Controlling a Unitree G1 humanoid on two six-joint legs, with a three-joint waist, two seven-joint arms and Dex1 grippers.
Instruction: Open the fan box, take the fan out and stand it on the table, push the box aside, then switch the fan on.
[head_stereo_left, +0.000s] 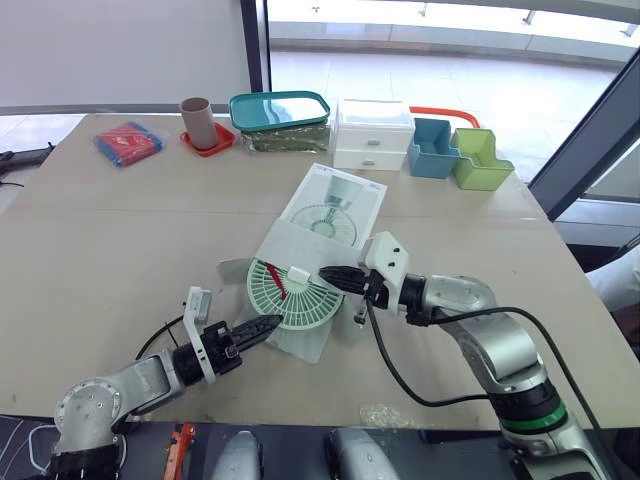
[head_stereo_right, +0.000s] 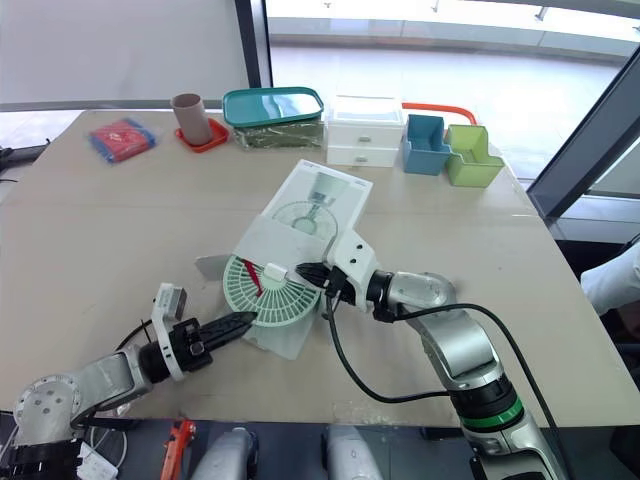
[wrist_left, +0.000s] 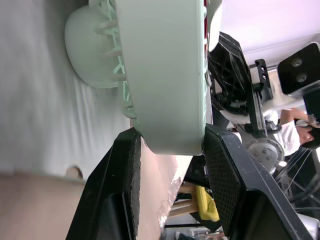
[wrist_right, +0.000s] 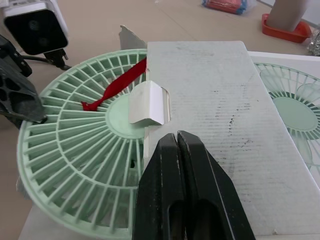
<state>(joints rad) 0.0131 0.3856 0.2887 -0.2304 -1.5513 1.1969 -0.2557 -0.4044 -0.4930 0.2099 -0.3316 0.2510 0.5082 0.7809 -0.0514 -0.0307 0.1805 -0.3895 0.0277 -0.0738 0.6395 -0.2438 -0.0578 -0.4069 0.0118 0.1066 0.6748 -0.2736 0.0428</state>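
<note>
The mint green fan lies flat, half out of the open white fan box in the middle of the table; a red ribbon and a white tab lie across its grille. My left gripper is at the fan's near edge, and in the left wrist view its fingertips clamp the fan's rim. My right gripper is shut with nothing in it, its tips resting over the box's white flap beside the tab.
Along the far edge stand a brown tube in a red holder, a teal-lidded container, white drawers, a blue bin and a green bin. A blue-and-red packet lies far left. A person's sleeve shows at the right.
</note>
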